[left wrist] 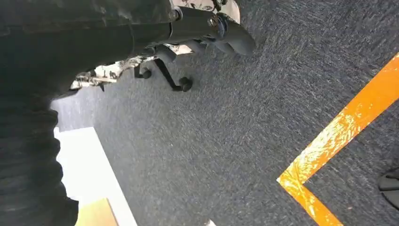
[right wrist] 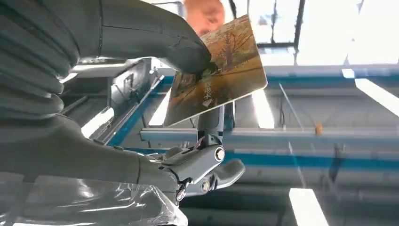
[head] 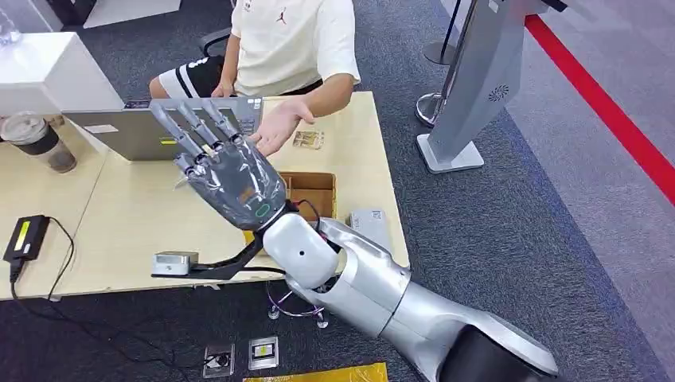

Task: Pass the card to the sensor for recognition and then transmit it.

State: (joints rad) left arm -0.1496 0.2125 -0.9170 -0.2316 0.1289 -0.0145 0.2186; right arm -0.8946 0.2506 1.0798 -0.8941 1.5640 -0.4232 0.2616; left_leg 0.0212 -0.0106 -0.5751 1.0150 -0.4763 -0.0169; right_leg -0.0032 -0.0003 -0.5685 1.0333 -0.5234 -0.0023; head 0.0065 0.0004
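My right hand [head: 227, 171] is raised over the wooden table [head: 135, 215] with its back toward me and its fingers spread. In the right wrist view the hand [right wrist: 141, 47] pinches a card [right wrist: 221, 70] with an autumn-tree picture between the thumb and a finger. A seated person holds an open palm [head: 280, 124] up just beyond my fingertips. My small grey wrist camera sits on a black bracket, below and left of the hand. My left hand [left wrist: 221, 30] hangs over dark carpet with nothing in it.
A brown cardboard box [head: 314, 191] sits under my right wrist, with a card [head: 307, 140] lying beyond it. A laptop [head: 143, 131], a drink cup [head: 36, 142] and a black adapter [head: 24, 237] stand to the left. A grey kiosk stand [head: 470, 87] rises on the right.
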